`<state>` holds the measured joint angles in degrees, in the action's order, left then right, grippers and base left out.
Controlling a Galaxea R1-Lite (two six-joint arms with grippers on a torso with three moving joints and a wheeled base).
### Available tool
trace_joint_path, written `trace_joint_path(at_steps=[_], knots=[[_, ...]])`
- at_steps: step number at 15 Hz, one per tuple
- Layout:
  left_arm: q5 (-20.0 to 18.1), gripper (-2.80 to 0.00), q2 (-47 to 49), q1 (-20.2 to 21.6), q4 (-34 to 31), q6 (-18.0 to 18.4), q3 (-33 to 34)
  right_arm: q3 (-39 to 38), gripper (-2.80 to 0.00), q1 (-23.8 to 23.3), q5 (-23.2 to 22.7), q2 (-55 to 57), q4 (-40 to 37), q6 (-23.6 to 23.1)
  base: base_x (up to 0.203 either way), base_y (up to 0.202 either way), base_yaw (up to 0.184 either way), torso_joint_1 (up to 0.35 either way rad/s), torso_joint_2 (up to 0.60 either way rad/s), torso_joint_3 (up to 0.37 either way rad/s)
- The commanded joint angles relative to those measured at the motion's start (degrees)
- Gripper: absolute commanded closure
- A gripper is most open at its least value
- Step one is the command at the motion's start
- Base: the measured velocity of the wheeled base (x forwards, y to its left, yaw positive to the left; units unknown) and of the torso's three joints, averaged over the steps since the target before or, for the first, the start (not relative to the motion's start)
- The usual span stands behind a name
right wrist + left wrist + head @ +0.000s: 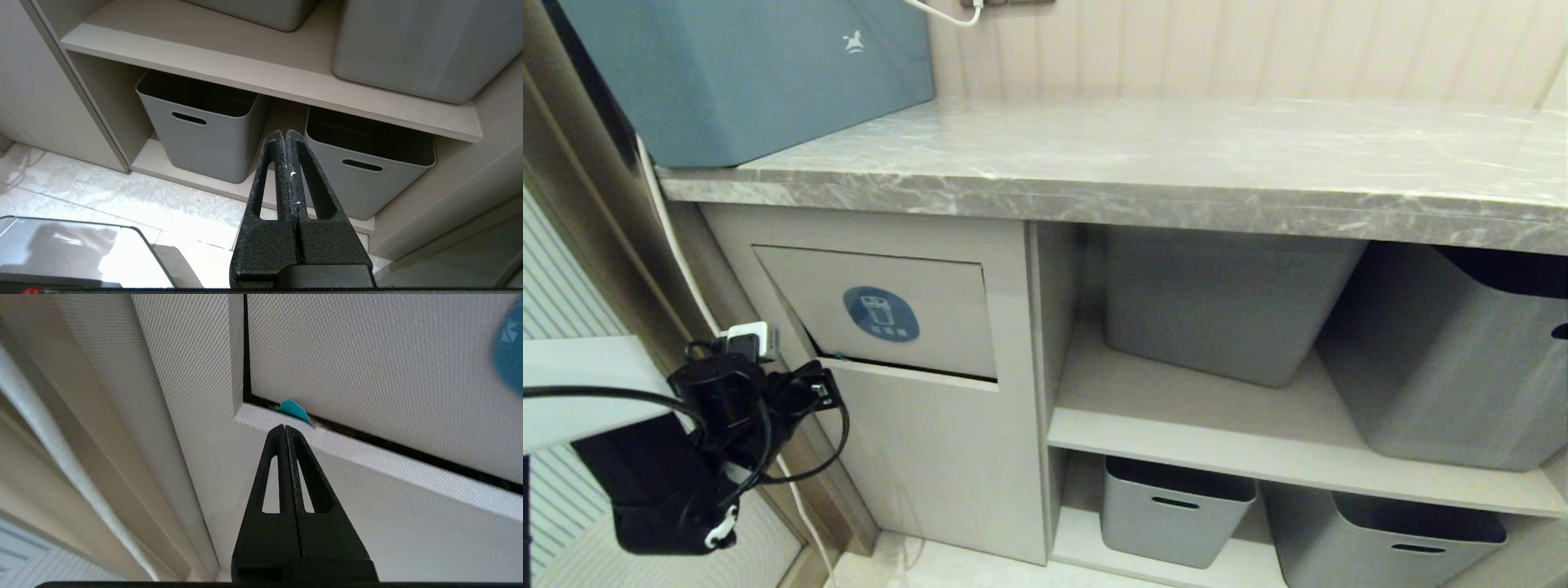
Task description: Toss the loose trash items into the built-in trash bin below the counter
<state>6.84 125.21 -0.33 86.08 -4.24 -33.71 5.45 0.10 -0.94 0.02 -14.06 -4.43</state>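
Peeking from the dark slit under the built-in trash bin flap, a teal scrap tip is all you can see of the trash; the tip sits at the flap's lower left corner, its point aimed along the gap. The flap's long axis runs level, below the counter. Your left gripper is clenched on nothing, its tips just short of that scrap. Your right gripper hangs pinched together and empty, facing the grey tubs on the low shelf.
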Motion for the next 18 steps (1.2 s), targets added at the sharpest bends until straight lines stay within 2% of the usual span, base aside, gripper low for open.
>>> trace_joint_path(at_steps=[1, 18], knots=[[0.2, 0.0, 1.0, -0.2, 0.5, -0.1, -0.9, 0.0, 0.0, 0.0, 0.0, 0.0, -0.1, -0.1, 0.0, 0.0, 0.0, 0.0, 0.0, 0.0], [0.5, 0.0, 6.7, -0.4, 0.5, -0.1, -8.7, 0.0, 0.0, 0.1, 0.0, 0.0, -0.1, -0.1, 0.0, 0.0, 0.0, 0.0, 0.0, 0.0]])
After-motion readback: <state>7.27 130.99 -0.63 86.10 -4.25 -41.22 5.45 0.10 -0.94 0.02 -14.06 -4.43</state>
